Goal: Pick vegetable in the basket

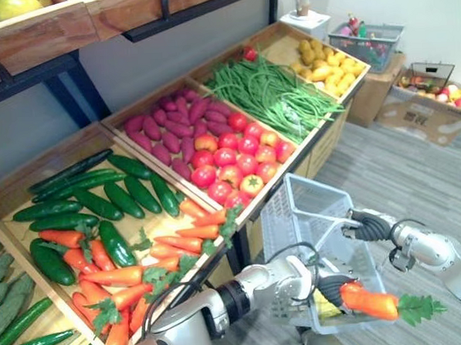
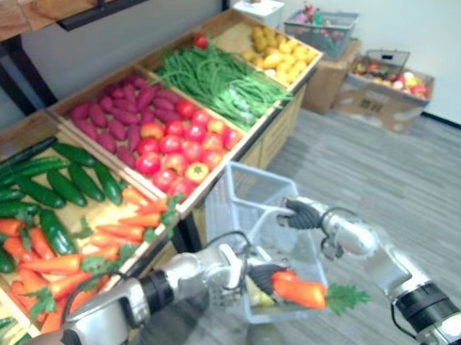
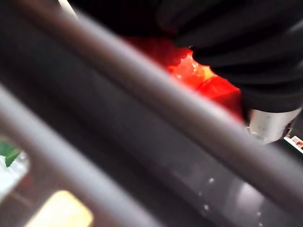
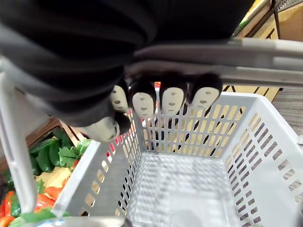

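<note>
A pale grey slotted basket (image 1: 301, 186) hangs in front of the produce stand. My right hand (image 1: 369, 225) is curled round its handle (image 4: 213, 49), and the fingers (image 4: 173, 99) wrap the bar above the bare basket floor (image 4: 189, 179). My left hand (image 1: 331, 286) is shut on an orange carrot (image 1: 370, 303) with green leaves (image 1: 419, 308), held at the basket's near end just over the rim. The carrot (image 3: 189, 71) glows red past the hand's dark cover. Something yellow (image 1: 324, 307) shows at the basket's near end.
The slanted wooden stand holds cucumbers (image 1: 100, 199), carrots (image 1: 127, 274), purple sweet potatoes (image 1: 170, 129), tomatoes (image 1: 234, 161), green beans (image 1: 269, 93) and yellow produce (image 1: 325, 67). A second basket (image 1: 367, 42) and a cardboard box (image 1: 428, 100) of produce stand at the far right on grey floor.
</note>
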